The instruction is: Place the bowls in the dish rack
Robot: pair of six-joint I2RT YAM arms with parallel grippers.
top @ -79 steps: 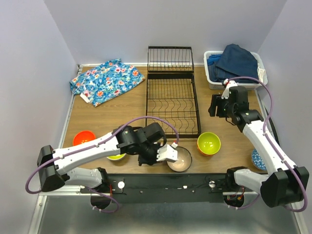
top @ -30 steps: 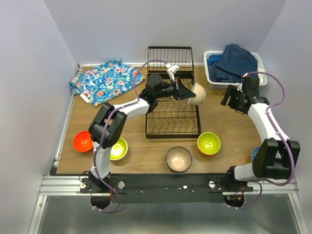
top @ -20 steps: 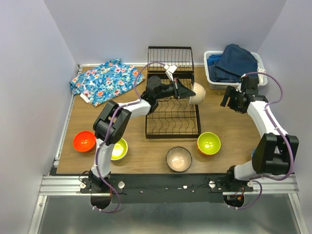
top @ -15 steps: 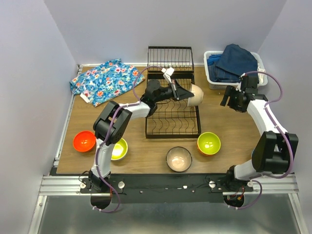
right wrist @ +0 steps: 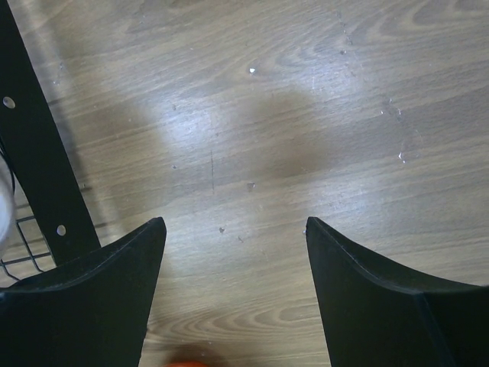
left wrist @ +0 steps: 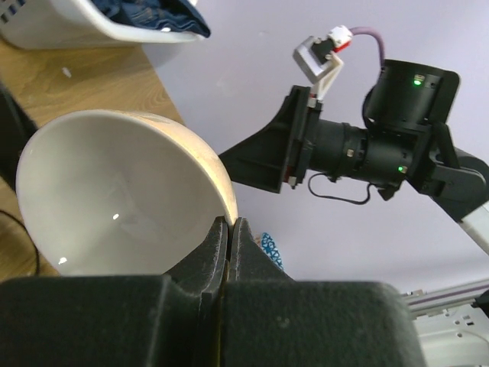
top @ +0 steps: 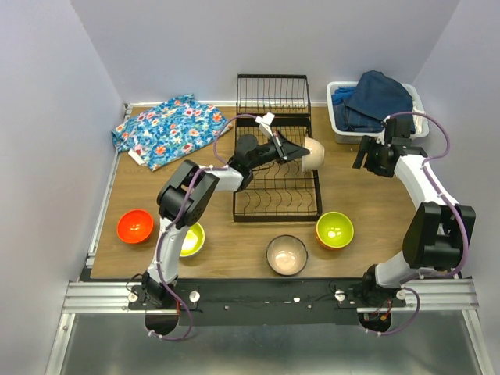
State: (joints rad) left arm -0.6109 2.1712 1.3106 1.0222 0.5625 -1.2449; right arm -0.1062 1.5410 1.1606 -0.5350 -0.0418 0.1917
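Beige bowl (top: 315, 152): pinched at its rim by the left end effector (left wrist: 229, 228), fingers (left wrist: 208, 252) closed tight on the edge, pale inside turned to the wrist camera. It was held on its side at the right edge of the dish rack (top: 275, 170); whether it touched the wire could not be told.

Right end effector (right wrist: 233, 223): spread wide, holding nothing, above bare wood to the right of the rack.

Dish rack: black wire, at the middle of the worktop (top: 164, 191), its end panel raised at the far side.

Near edge, left to right: red-orange bowl (top: 134, 226), yellow-green bowl (top: 190, 238), dark-rimmed bowl (top: 287, 254), another yellow-green bowl (top: 334, 230), all upright and apart from the rack.

Far left corner: floral cloth (top: 172, 129), crumpled. Far right corner: white bin (top: 342, 134) with blue clothes (top: 379, 98).

Worktop: brown wood grain, with an aluminium rail (top: 273, 293) at the near edge. Plain pale lilac-grey walls (top: 195, 47) stood on three sides.
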